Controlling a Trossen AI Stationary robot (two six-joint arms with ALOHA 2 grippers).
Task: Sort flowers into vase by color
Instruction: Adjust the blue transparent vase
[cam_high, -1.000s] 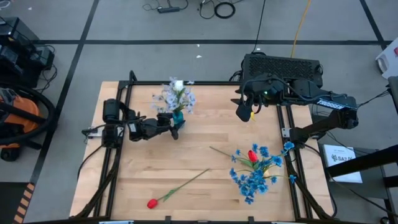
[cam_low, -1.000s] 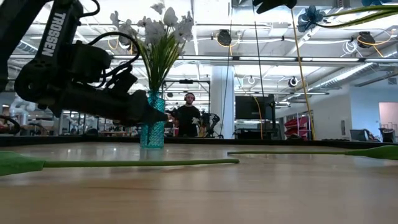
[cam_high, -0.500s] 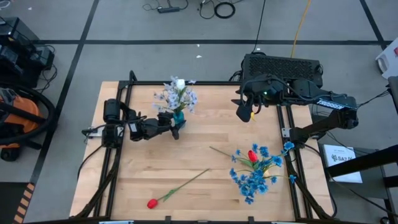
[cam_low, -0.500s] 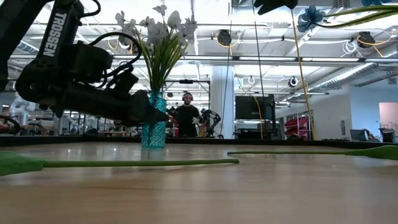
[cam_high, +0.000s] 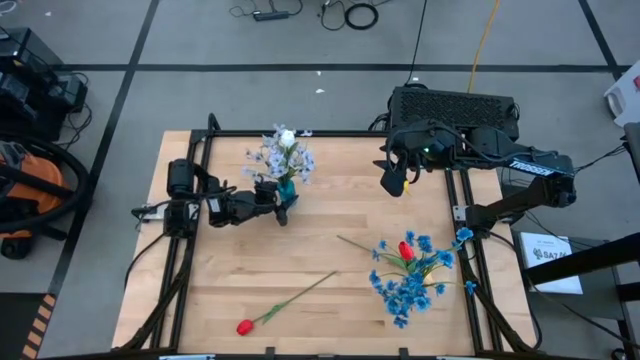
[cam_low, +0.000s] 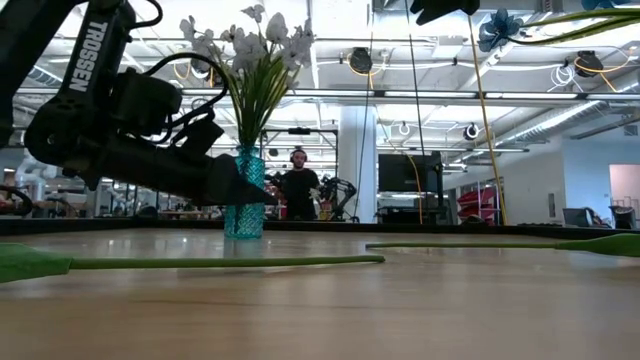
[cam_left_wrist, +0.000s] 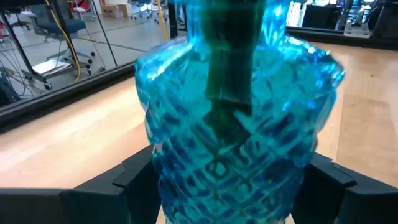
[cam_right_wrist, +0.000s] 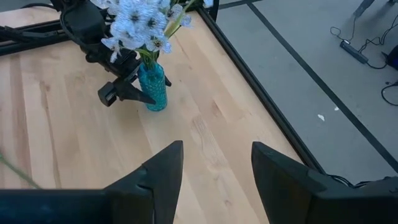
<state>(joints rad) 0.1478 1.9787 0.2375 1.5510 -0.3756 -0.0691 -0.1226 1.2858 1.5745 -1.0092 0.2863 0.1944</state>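
Note:
A teal glass vase (cam_high: 287, 188) stands at the table's far left and holds pale blue-white flower sprays (cam_high: 283, 155) and a white bud. My left gripper (cam_high: 284, 202) reaches in level from the left, with the vase (cam_left_wrist: 230, 124) between its fingers. My right gripper (cam_high: 392, 180) hangs open and empty high over the far right, seen from its own wrist (cam_right_wrist: 214, 168). A red tulip (cam_high: 244, 326) lies at the near edge on its long stem. Bright blue sprays (cam_high: 408, 282) stand up high over the table at the near right, and another red tulip (cam_high: 406, 250) lies by them. My left gripper has the vase's lower body (cam_left_wrist: 168, 180) between its two fingers, one finger (cam_left_wrist: 134, 177) against each side. The fingers come level from the table's left. The vase stands upright with its base on the table. The vase's bulk hides the exact contact spots.
Black frame rails (cam_high: 195, 240) run along the table's left and right sides. A dark box (cam_high: 455, 105) sits past the far edge. A green stem (cam_low: 220, 262) lies across the table in the low view. A person (cam_low: 298, 190) stands in the room behind.
The vase's flowers have swayed slightly to one side and back. Both arms have stayed where they were.

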